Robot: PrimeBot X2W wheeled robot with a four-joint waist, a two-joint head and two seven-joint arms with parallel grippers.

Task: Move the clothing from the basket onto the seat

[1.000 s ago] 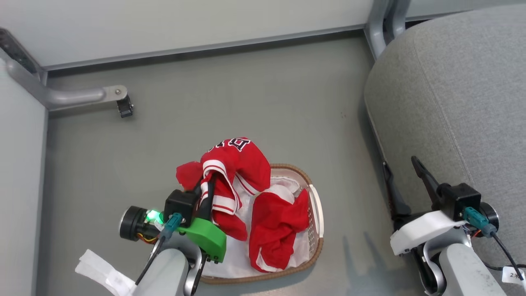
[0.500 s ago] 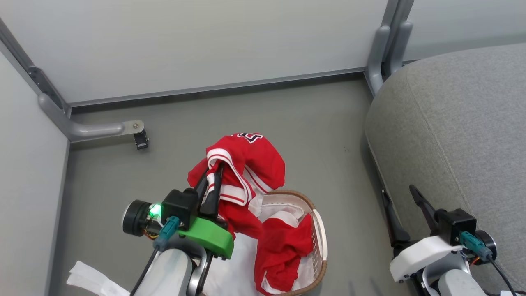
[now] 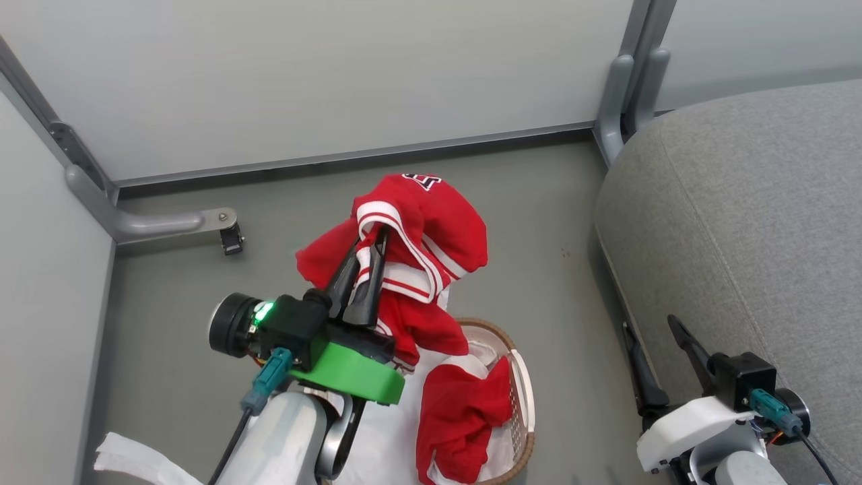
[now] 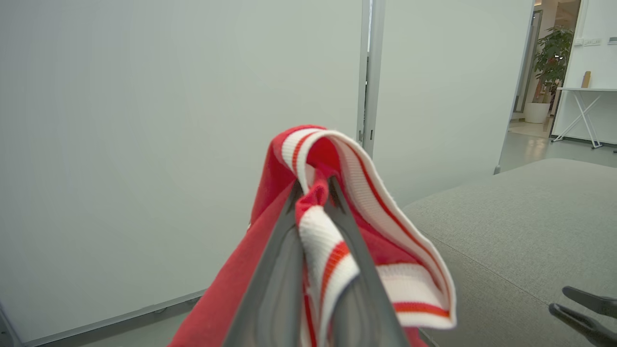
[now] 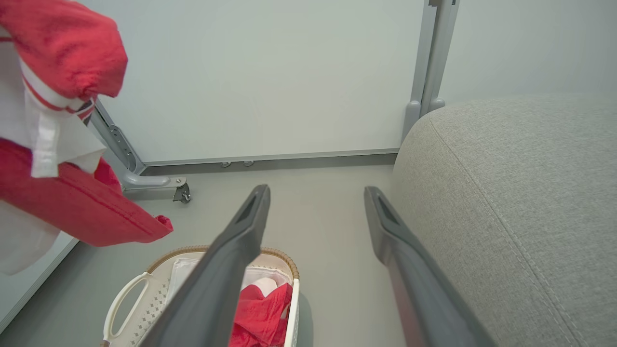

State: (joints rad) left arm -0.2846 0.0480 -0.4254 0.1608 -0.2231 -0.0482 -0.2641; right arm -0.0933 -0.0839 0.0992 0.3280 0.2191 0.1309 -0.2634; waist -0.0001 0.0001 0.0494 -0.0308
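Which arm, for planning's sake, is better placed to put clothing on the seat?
Left: the left gripper is shut on the jersey, held above the basket; the right gripper is open, empty.

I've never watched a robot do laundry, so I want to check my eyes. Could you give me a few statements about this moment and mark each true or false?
1. The left gripper is shut on the red jersey. True.
2. The right gripper holds a garment too. False: it is open and empty.
3. The basket is empty. False: a second red garment lies in it.
4. The jersey lies on the grey seat. False: it hangs from the left gripper, off the seat.
5. The basket stands on the floor. True.
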